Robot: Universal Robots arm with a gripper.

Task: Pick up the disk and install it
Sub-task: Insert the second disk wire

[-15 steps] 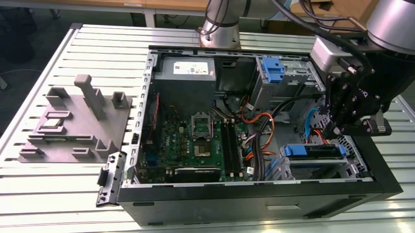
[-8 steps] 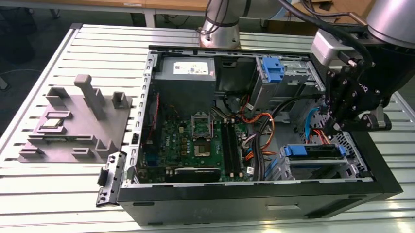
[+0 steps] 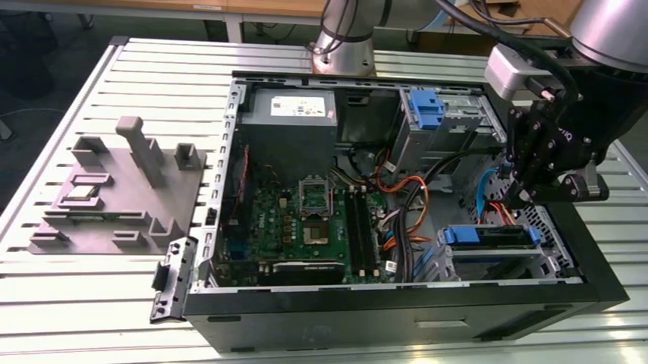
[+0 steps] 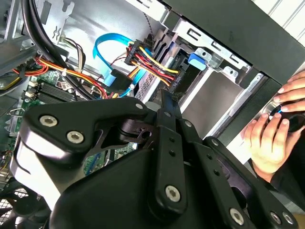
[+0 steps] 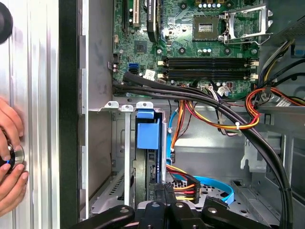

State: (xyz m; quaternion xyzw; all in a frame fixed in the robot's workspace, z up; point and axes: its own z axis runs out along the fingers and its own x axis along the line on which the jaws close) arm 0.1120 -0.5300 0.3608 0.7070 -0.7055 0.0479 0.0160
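Inside open computer case (image 3: 405, 303), at exterior view's right, we see gripper (image 3: 517, 199) hanging low over drive cage (image 3: 547, 250). Fingers pressed together in both wrist views, tips meeting, nothing gripped that we can make out. Disk (image 3: 494, 240) sits in that cage, blue rail end up, just beside fingertips; in first wrist view, disk (image 5: 147, 136) stands edge-on between cage walls. Orange and blue cables (image 3: 486, 193) near. Person's hand (image 5: 9, 162) rests on table (image 3: 152, 61) outside case.

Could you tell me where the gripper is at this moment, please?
In the exterior view the gripper hangs over the open computer case on that view's right side, just above the drive bay with the blue latch and beside the bundle of orange and blue cables.
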